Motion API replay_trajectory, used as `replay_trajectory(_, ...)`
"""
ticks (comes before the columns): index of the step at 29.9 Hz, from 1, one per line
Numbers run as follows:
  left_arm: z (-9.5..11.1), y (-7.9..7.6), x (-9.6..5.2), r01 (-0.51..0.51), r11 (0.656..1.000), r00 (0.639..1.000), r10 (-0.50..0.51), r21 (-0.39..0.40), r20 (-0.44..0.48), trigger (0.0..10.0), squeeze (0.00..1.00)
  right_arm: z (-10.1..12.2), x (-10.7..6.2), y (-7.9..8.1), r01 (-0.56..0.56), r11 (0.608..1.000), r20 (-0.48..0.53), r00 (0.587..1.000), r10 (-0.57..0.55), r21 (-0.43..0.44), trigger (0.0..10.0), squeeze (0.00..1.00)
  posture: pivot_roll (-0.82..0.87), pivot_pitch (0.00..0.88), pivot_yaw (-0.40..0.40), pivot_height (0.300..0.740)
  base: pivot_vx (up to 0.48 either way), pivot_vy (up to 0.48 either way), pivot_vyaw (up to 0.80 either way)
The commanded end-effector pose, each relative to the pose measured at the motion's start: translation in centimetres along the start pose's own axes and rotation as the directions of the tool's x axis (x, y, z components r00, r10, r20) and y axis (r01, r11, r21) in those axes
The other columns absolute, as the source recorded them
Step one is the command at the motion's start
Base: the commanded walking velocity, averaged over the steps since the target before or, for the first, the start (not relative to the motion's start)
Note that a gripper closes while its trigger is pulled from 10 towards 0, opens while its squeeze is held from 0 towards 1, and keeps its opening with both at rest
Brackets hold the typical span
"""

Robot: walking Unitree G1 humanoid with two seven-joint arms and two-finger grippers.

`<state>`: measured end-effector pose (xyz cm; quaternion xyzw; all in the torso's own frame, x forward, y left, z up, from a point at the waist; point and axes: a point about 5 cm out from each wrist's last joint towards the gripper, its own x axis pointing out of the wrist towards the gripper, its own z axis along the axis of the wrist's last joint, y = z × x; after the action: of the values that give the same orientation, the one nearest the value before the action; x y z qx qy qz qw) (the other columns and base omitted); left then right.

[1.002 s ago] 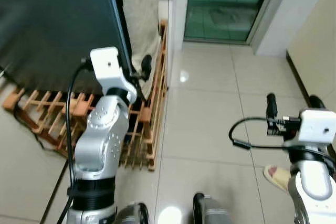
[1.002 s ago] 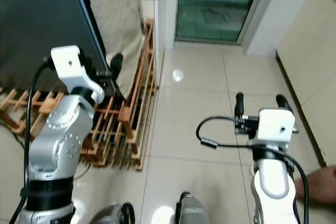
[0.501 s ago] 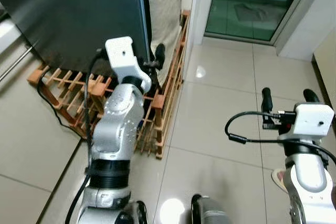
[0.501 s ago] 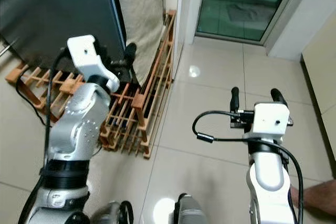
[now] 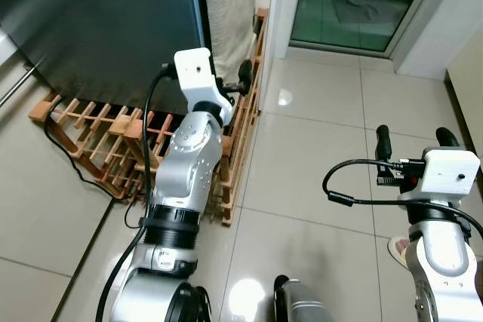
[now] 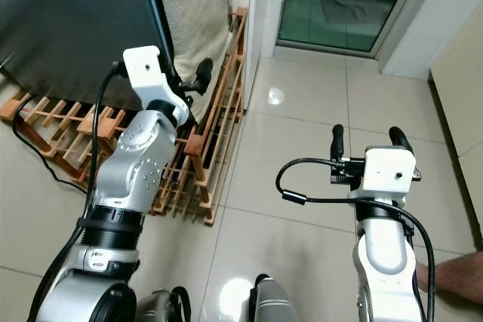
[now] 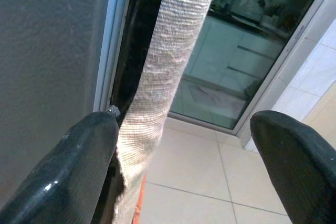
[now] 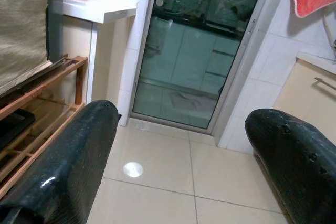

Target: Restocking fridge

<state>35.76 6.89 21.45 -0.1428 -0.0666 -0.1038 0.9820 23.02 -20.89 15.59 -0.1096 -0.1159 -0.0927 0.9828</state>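
Left gripper (image 5: 243,81) now raised nearer the fridge door (image 5: 98,28) edge, wooden rack (image 5: 238,137) below, cloth (image 7: 168,72) between its open, empty jaws, right gripper (image 6: 364,138) open, empty.

Both arms raised, fingers spread

Left gripper (image 5: 240,81) sits upper centre on a bent silver arm; right gripper (image 5: 411,139) sits at the right edge, its two fingers pointing up, well apart

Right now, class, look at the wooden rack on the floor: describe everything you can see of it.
The wooden rack is a low frame of reddish-brown slats and rails, like a lattice laid flat with an upright side. It stands on the pale tiled floor under the big dark panel, beside a hanging beige cloth. A black cable trails across its slats.
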Motion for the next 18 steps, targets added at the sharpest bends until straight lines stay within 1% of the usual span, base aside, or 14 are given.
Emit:
replay_trajectory(1,0.1,0.1,0.0,0.025,0.999,1.0,-0.025,0.03,0.012,10.0,0.0,0.0,-0.2,0.0,0.002,1.0,0.004,1.0,-0.002,-0.005,10.0,0.27,-0.23,0.139,0.054,0.732,0.0,0.0,0.0)
replay_trajectory(2,0.1,0.1,0.0,0.025,0.999,1.0,-0.025,0.03,0.012,10.0,0.0,0.0,-0.2,0.0,0.002,1.0,0.004,1.0,-0.002,-0.005,10.0,0.27,-0.23,0.139,0.054,0.732,0.0,0.0,0.0)
replay_trajectory(3,0.3,1.7,-0.9,0.042,0.997,0.999,-0.044,0.07,0.022,10.0,0.0,0.5,-0.1,0.1,0.007,1.0,0.025,1.0,-0.007,0.007,10.0,0.27,-0.22,0.129,0.059,0.732,0.0,0.0,0.0)
replay_trajectory(5,0.4,2.3,-1.4,0.053,0.995,0.998,-0.055,0.086,0.025,10.0,0.0,0.8,0.0,0.0,0.011,1.0,0.036,0.999,-0.012,0.012,10.0,0.27,-0.22,0.129,0.059,0.732,0.0,0.0,0.0)
replay_trajectory(6,0.8,3.8,-2.7,0.039,0.994,0.999,-0.042,0.099,0.033,10.0,0.0,1.6,0.3,0.1,0.023,0.999,0.071,0.997,-0.025,0.023,10.0,0.27,-0.2,0.117,0.059,0.732,0.0,0.0,0.0)
replay_trajectory(8,1.4,4.4,-3.8,0.021,0.994,0.997,-0.029,0.108,0.068,10.0,0.0,2.4,0.5,0.2,0.028,0.999,0.109,0.994,-0.03,0.02,10.0,0.27,-0.18,0.096,0.059,0.732,0.0,0.0,0.0)
replay_trajectory(9,1.4,4.4,-3.8,0.021,0.994,0.997,-0.029,0.108,0.068,10.0,0.0,2.4,0.5,0.2,0.028,0.999,0.109,0.994,-0.03,0.02,10.0,0.27,-0.18,0.096,0.059,0.732,0.0,0.0,0.0)
replay_trajectory(10,2.3,4.7,-4.8,0.005,0.992,0.993,-0.02,0.13,0.119,10.0,0.0,3.3,0.7,0.2,0.037,0.999,0.158,0.987,-0.038,0.009,10.0,0.26,-0.17,0.062,0.064,0.732,0.0,0.0,0.0)
replay_trajectory(11,2.3,4.7,-4.8,0.005,0.992,0.993,-0.02,0.13,0.119,10.0,0.0,3.3,0.7,0.2,0.037,0.999,0.158,0.987,-0.038,0.009,10.0,0.26,-0.17,0.062,0.064,0.732,0.0,0.0,0.0)
replay_trajectory(12,3.0,4.7,-5.6,-0.011,0.987,0.987,-0.015,0.162,0.162,10.0,0.0,4.2,0.8,0.0,0.058,0.998,0.202,0.978,-0.057,0.004,10.0,0.27,-0.16,0.032,0.067,0.732,0.0,0.0,0.0)
replay_trajectory(14,3.3,4.7,-6.0,-0.017,0.984,0.984,-0.015,0.176,0.179,10.0,0.0,4.6,0.8,-0.1,0.066,0.998,0.217,0.974,-0.065,0.003,10.0,0.27,-0.16,0.032,0.067,0.732,0.0,0.0,0.0)
replay_trajectory(15,3.4,4.8,-6.5,-0.017,0.977,0.98,-0.027,0.212,0.199,10.0,0.0,4.6,0.6,-0.2,0.067,0.998,0.221,0.973,-0.065,-0.003,10.0,0.27,-0.15,0.01,0.074,0.732,0.0,0.0,0.0)
replay_trajectory(16,2.7,7.1,-9.6,-0.046,0.944,0.981,-0.018,0.326,0.191,10.0,0.0,3.8,-1.3,-0.6,0.039,0.997,0.195,0.98,-0.026,-0.067,10.0,0.27,-0.16,0.0,0.074,0.732,0.0,0.0,0.0)
replay_trajectory(18,1.6,9.9,-12.2,-0.12,0.917,0.988,0.074,0.379,0.135,10.0,0.0,2.8,-2.9,-1.6,0.036,0.994,0.147,0.989,-0.02,-0.103,10.0,0.27,-0.15,0.005,0.069,0.732,0.0,0.0,0.0)
